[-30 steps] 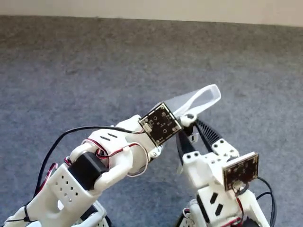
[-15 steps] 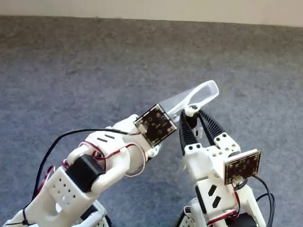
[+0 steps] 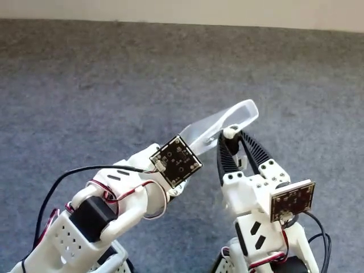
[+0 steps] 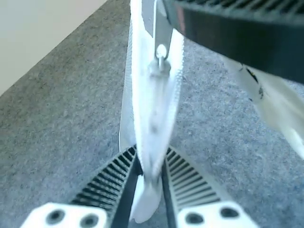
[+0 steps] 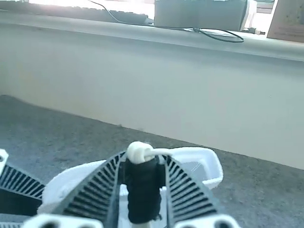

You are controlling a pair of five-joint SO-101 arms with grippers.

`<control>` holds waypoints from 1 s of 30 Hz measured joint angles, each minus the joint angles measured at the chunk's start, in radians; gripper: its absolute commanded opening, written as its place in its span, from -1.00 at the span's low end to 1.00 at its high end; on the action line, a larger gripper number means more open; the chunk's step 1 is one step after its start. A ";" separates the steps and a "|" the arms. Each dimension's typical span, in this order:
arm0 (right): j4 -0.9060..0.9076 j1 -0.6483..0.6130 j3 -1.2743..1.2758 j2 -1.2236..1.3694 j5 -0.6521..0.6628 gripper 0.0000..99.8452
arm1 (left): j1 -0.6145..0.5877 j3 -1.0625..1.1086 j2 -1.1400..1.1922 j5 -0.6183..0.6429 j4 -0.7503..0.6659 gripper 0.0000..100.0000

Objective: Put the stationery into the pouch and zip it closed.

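A clear plastic pouch (image 3: 223, 121) hangs in the air above the grey carpet, slanting up to the right. My left gripper (image 4: 151, 167) is shut on one end of its white zipper strip (image 4: 154, 95). The metal slider (image 4: 160, 56) sits farther along that strip. My right gripper (image 3: 230, 137) is shut on the zipper pull (image 5: 139, 153), a white knot on a black tag. In the right wrist view the pouch's rim (image 5: 209, 164) curves just behind the pull. The left gripper's board (image 3: 176, 161) covers its fingers in the high view.
Grey carpet (image 3: 102, 85) stretches all around the arms. A pale wall (image 5: 142, 80) runs along the far side, with a ledge carrying cables above it. The two grippers sit close together at the pouch.
The left arm has drawn back toward the lower left, carrying its end of the pouch. The pouch's far end has swung slightly left. The right gripper moved a little with the pull.
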 measured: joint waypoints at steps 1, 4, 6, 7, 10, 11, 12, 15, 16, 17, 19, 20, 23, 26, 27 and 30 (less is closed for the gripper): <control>-0.008 0.012 0.000 0.000 0.000 -0.99 | 0.000 0.000 -0.002 -0.006 0.000 -0.99; -0.029 0.029 0.029 0.000 -0.002 -0.99 | 0.000 0.000 -0.009 -0.034 0.002 -0.99; -0.054 0.032 0.043 0.000 0.000 -0.99 | -0.002 0.000 -0.009 -0.038 0.003 -0.99; -0.064 0.034 0.054 0.000 -0.002 -0.99 | -0.014 0.000 -0.011 -0.041 0.003 -0.99; -0.078 0.038 0.063 0.000 -0.002 -0.99 | -0.055 0.000 -0.012 -0.044 0.003 -0.99; -0.078 0.038 0.063 0.000 0.000 -0.99 | -0.066 0.000 -0.012 -0.044 0.003 -0.99; -0.078 0.038 0.063 0.000 0.000 -0.99 | -0.074 -0.002 -0.012 -0.044 0.003 -0.99; -0.089 0.038 0.064 0.000 0.000 -0.99 | -0.084 -0.002 -0.012 -0.044 0.003 -0.99; -0.091 0.038 0.064 0.000 0.000 -0.99 | -0.084 -0.002 -0.012 -0.044 0.003 -0.99; -0.091 0.038 0.064 0.000 0.000 -0.99 | -0.084 -0.002 -0.012 -0.044 0.003 -0.99; -0.091 0.038 0.064 0.000 0.000 -0.99 | -0.084 -0.002 -0.012 -0.044 0.003 -0.99; -0.091 0.038 0.064 0.000 0.000 -0.99 | -0.084 -0.002 -0.012 -0.044 0.003 -0.99; -0.091 0.038 0.064 0.003 0.000 -0.99 | -0.084 -0.003 -0.012 -0.044 0.012 -0.99; -0.100 0.038 0.064 0.041 -0.002 -0.99 | -0.086 -0.003 -0.026 -0.052 0.028 -0.99; -0.112 0.038 0.064 0.061 -0.002 -0.99 | -0.086 -0.002 -0.040 -0.068 0.040 -0.99; -0.147 0.075 0.064 0.132 -0.006 -0.99 | -0.097 0.000 -0.086 -0.080 0.081 -0.99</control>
